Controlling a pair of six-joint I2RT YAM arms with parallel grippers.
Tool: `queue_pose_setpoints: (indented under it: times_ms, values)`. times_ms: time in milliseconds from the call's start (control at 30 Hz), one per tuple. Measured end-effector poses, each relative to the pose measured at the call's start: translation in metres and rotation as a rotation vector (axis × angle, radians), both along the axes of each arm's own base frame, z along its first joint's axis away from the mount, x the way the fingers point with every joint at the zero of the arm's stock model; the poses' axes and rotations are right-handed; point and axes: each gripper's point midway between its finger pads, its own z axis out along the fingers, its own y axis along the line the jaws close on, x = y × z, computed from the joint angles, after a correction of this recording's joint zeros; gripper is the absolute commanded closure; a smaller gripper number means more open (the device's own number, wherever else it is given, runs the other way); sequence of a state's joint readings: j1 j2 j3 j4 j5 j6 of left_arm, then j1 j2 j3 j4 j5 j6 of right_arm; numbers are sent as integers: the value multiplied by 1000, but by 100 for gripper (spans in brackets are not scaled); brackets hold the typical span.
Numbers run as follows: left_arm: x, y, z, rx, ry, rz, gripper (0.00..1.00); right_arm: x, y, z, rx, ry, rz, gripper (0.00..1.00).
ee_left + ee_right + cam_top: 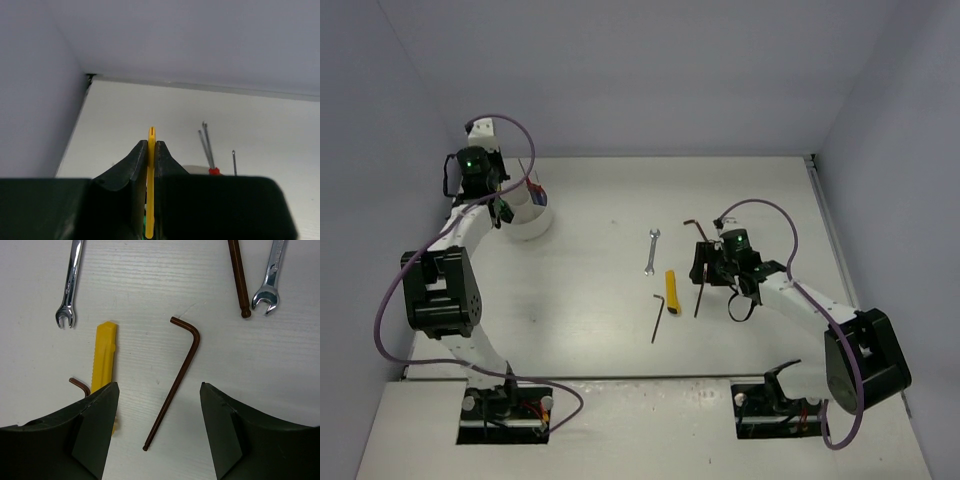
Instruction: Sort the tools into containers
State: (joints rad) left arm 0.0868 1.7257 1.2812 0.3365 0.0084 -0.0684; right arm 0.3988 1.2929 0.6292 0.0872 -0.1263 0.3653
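Yellow strip (151, 134) clamped in left tool (151, 146); right tool (159, 388) spread over hex key (181, 371).

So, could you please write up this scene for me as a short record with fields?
left claw: shut on a thin yellow tool, at the white cup
right claw: open, over a dark hex key lying on the table
in cup: some tools, red and blue parts showing
loose: yellow knife, silver wrench, second wrench, another hex key
status: sorting unfinished
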Motion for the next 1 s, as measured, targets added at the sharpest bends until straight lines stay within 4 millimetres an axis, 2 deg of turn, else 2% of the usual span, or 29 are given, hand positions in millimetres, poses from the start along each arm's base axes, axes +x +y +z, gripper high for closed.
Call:
queue_pose_setpoints:
  times_ms: [267,433,700,1000]
  values:
    - [43,-28,-11,33,-75,-208,100,-1,3,-14,-9,50,14,38]
    - [59,-31,-12,28,-127,-251,100,4,5,-15,-10,53,18,39]
    - [64,-19,-31,-16,-141,-274,94,6,6,-18,-21,61,26,40]
    - [54,-19,-52,-32,-126,-297,90,6,6,-18,-24,59,30,40]
